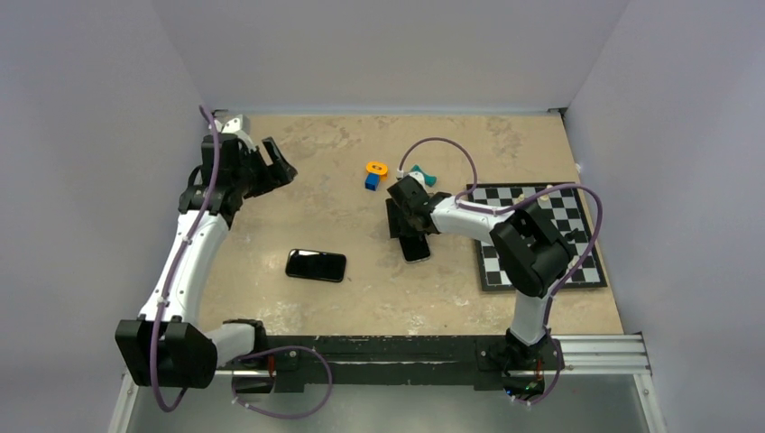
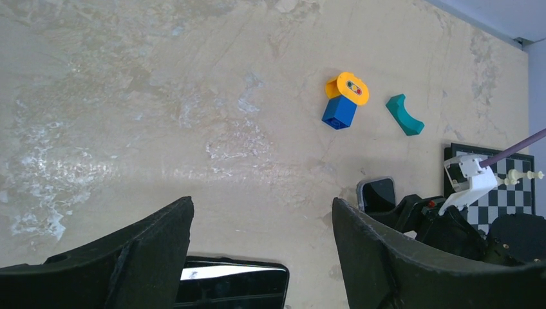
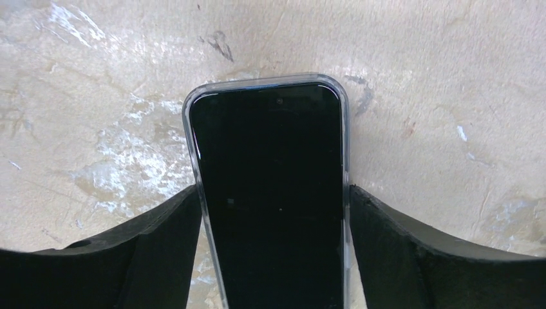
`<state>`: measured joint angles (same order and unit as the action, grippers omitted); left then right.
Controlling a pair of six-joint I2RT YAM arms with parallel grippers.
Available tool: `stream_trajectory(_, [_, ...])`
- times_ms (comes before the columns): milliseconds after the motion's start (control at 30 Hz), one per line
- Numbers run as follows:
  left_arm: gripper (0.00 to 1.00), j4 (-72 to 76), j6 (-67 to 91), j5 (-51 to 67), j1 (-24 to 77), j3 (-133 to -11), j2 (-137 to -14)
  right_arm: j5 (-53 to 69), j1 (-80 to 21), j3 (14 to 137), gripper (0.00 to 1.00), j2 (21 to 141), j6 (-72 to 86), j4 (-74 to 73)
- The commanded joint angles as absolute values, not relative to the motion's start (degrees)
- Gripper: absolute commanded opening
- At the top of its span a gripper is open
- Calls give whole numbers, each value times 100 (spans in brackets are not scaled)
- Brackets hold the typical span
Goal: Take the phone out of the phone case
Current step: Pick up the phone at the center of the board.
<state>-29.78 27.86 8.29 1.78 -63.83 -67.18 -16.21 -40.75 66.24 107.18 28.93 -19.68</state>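
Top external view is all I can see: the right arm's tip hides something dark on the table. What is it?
Observer: A phone, screen up, in a clear case, per the right wrist view.
Operator: Is it being held?
Observer: The right jaws sit against both long edges of the case.
Operator: And the left jaws?
Observer: Wide apart and empty, by the left wrist view.

A mottled beige table (image 1: 343, 153) sits enclosed by plain pale grey walls (image 1: 388, 45) under even light.
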Motion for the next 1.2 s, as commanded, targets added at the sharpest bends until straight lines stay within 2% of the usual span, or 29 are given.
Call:
stream_trajectory(0, [81,-2757,2655,1298,162,-6381,-6872,-1028,-4082,6192,66,11254,2758,-1775])
stream_trajectory(67, [82,-2723,2663,1413,191,-6373,-6890,-1060,-4085,6100,51,11148,2726,-1566])
stream_trajectory(267, [87,-2490,2787,1917,278,-6290,-7026,-990,-4087,5961,17,10857,2736,-1096])
stream_trajectory(333, [87,-2444,2860,2107,302,-6284,-7114,-957,-4084,5951,0,10787,2761,-969])
stream_trajectory(533, [87,-2262,3145,2667,310,-6259,-7344,-622,-4081,5624,0,10314,2949,-83])
stream_trajectory(800, [80,-1756,3628,3455,357,-6053,-7762,-371,-4087,5301,0,9716,3366,977])
stream_trajectory(1000, [72,-1666,3820,3620,512,-6031,-8110,-118,-4089,5188,0,9565,3523,1744])
stream_trajectory(1167, [72,-1530,4042,3656,618,-5933,-8366,-12,-4102,5288,0,9624,3701,2119])
